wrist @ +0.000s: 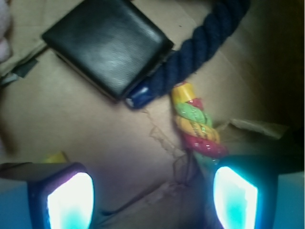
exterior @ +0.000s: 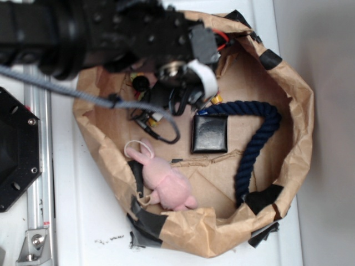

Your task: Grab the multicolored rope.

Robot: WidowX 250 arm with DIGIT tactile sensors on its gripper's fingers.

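Jaws gape apart above multicolored rope point(wrist: 196, 128); black wallet point(wrist: 107, 44) shows no legible writing.

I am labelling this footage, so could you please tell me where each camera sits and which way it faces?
Exterior: overhead, looking down on the brown paper-lined bin; the black robot arm crosses the top.
Wrist: on the gripper, facing the bin floor; both lit fingertips show, jaws open, the red-yellow-green twisted rope by one.
Shared: black square wallet, navy-blue twisted rope.

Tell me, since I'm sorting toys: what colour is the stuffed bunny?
Pink, clearest in the exterior view: the stuffed bunny.
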